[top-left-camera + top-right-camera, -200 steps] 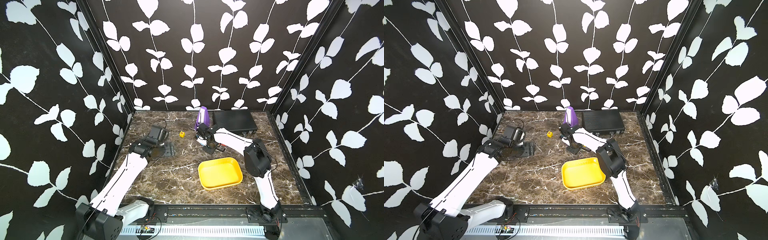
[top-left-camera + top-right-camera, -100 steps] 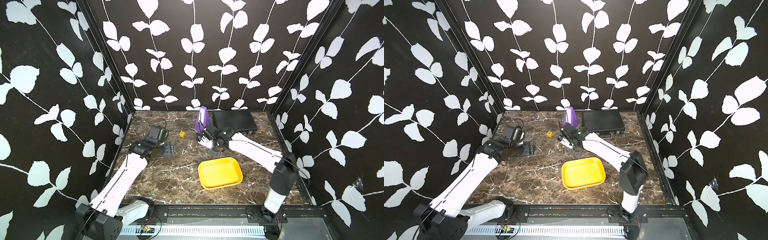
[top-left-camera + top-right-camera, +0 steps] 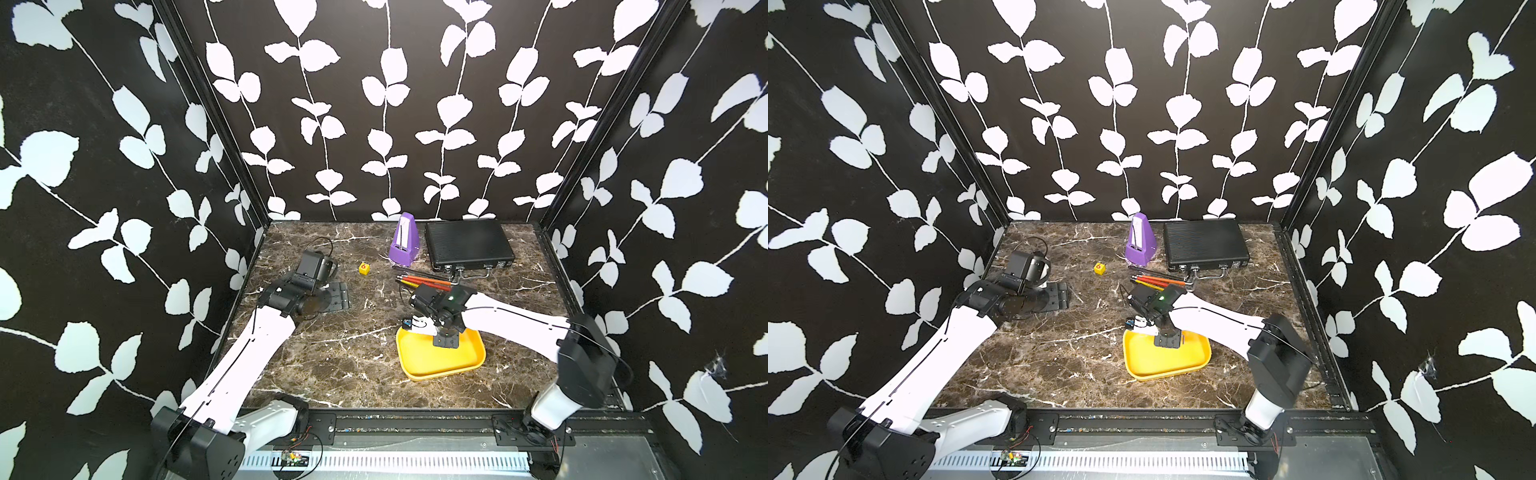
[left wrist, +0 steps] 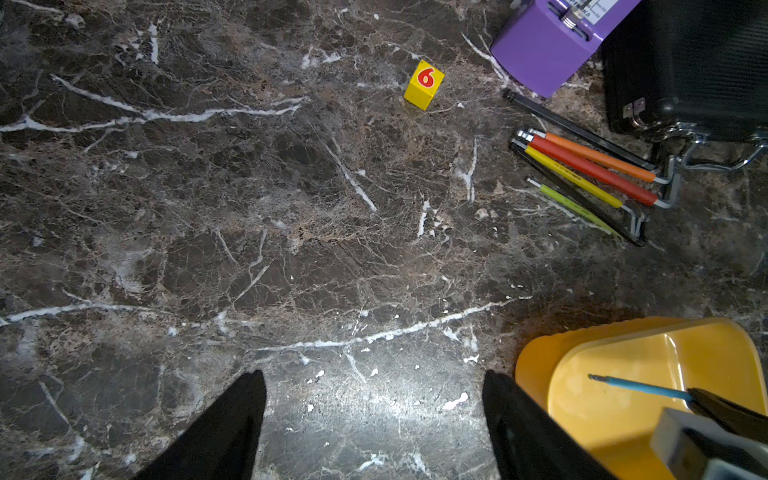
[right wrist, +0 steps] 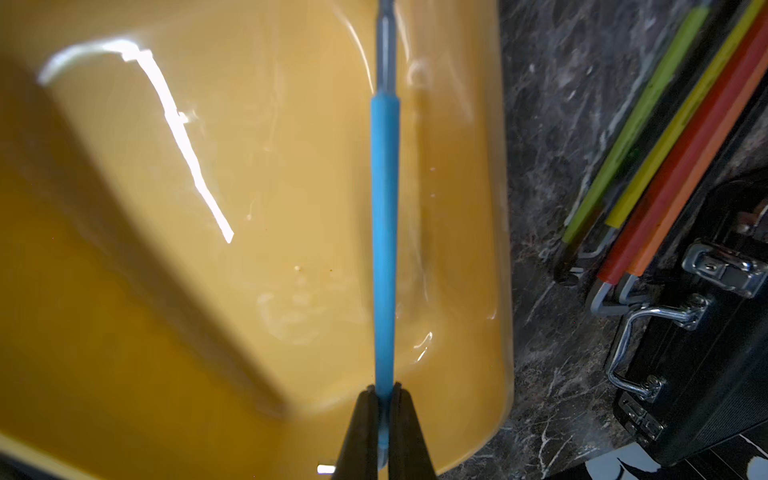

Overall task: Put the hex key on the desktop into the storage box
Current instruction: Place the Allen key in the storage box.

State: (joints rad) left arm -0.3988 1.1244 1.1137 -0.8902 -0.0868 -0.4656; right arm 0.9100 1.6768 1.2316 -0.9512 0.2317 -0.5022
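Note:
A blue-sleeved hex key (image 5: 384, 232) is pinched at one end by my right gripper (image 5: 384, 388), which is shut on it. The key hangs over the inside of the yellow storage box (image 5: 187, 270), near its back rim. In both top views the box (image 3: 457, 361) (image 3: 1179, 357) sits front right on the marble desktop (image 3: 340, 357), with the right wrist above its back left corner. The left wrist view shows the blue key (image 4: 640, 386) above the box (image 4: 615, 399). Several other coloured hex keys (image 4: 590, 166) lie on the desktop. My left gripper (image 4: 374, 376) is open over bare marble, holding nothing.
A purple metronome (image 3: 403, 241) and a black ribbed case (image 3: 469, 243) stand at the back. A small yellow die (image 3: 364, 268) lies left of the loose hex keys (image 3: 422, 280). A black plate (image 3: 334, 297) is part of the left arm's gripper.
My right arm has swung from the hex key pile at the back toward the front, carrying the blue hex key over the yellow box. The left arm has not moved.

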